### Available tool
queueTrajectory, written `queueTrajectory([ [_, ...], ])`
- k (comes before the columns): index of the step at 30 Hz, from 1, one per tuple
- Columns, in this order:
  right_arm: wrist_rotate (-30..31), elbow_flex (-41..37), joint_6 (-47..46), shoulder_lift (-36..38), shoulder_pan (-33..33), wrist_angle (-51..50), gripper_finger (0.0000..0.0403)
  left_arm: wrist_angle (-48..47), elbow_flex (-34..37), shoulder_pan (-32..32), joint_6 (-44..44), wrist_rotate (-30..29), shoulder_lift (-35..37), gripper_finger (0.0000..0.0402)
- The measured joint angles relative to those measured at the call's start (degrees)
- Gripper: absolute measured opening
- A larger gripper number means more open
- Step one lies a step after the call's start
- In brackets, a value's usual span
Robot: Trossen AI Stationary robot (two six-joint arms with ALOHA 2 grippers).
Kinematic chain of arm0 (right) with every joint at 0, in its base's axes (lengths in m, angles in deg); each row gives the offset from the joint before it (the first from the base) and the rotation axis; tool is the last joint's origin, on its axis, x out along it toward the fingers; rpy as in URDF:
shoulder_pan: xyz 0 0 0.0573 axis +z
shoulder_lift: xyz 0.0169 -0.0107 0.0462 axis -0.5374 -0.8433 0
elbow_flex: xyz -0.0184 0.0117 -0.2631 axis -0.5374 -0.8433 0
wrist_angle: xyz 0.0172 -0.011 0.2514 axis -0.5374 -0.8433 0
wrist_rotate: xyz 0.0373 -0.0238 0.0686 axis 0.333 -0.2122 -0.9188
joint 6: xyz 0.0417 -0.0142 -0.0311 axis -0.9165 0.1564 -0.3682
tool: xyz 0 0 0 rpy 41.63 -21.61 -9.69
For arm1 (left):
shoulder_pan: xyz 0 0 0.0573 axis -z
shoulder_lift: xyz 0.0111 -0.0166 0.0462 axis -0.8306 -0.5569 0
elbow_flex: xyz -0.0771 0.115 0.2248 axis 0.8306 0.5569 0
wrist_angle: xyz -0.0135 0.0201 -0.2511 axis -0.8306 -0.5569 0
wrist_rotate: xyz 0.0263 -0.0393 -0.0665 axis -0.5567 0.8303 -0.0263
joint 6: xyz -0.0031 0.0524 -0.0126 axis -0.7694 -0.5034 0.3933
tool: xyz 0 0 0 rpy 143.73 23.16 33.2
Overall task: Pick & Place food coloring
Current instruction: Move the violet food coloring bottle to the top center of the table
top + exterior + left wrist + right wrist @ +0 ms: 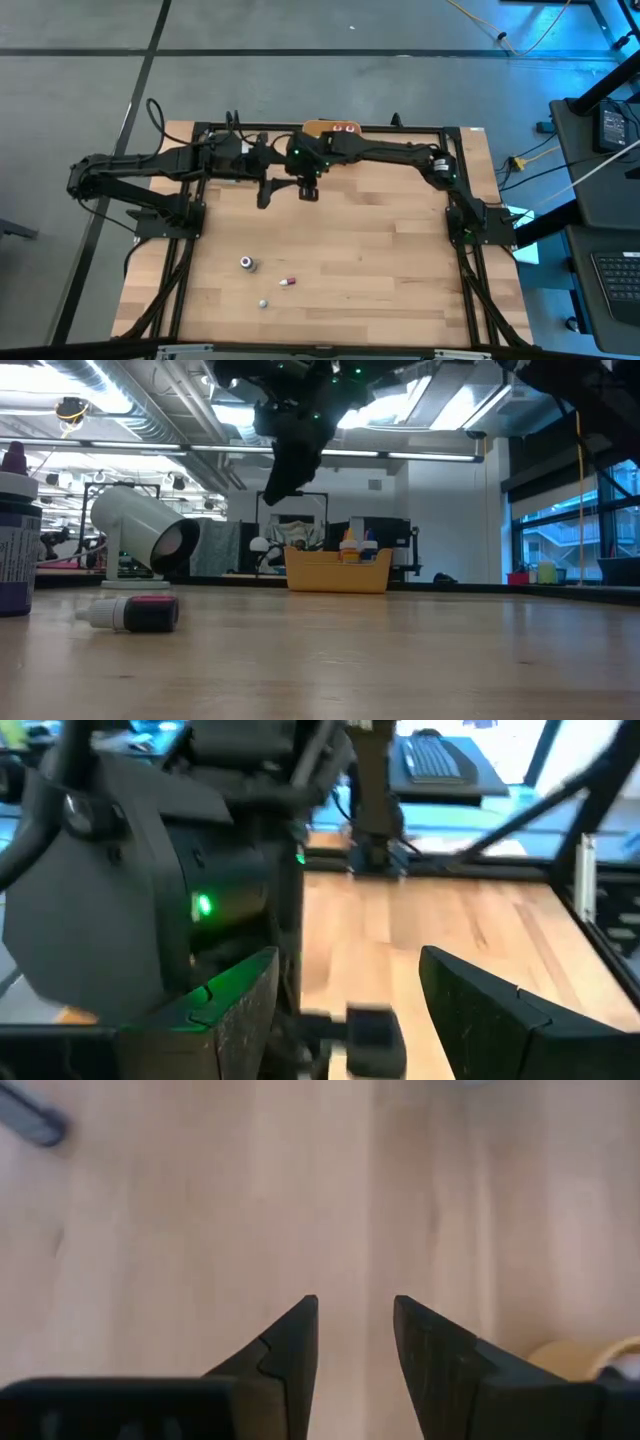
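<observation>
Three small food coloring bottles are on the worktop [380, 250], near the front & well apart from both arms: a dark-and-white one [247, 264], a red one [288, 283], a white one [263, 302]. The orange bin [334, 129] sits at the back edge w/ more bottles inside. The right tool [355, 1330] hangs over bare wood by the bin, fingers a bit apart, holding nothing. The left tool [345, 990] moves beside it, spread wide. Risk: a lying bottle is round, so a push could roll it away, I think.
</observation>
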Motion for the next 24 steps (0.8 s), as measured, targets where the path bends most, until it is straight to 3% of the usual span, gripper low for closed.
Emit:
queueTrajectory([
  [7, -0.37, -18.38, -4.06, 11.63, 0.14, 10.48, 0.0134, -3.70, -0.02, 4.60, 0.44, -0.41, 0.83, 0.0240],
  [13, 5.28, -37.78, -8.79, 26.59, 2.46, 20.89, 0.0134, -6.41, -0.15, 9.39, 0.01, -0.44, 0.83, 0.0240],
  [17, 8.26, -47.78, -13.98, 34.76, 4.57, 24.13, 0.0134, -12.40, -2.26, 14.74, 6.25, -2.54, -0.43, 0.0240],
  [24, 9.40, -60.37, -24.11, 43.86, 8.59, 29.21, 0.0134, -31.51, -11.38, 24.15, 19.29, -6.19, -8.30, 0.0240],
])
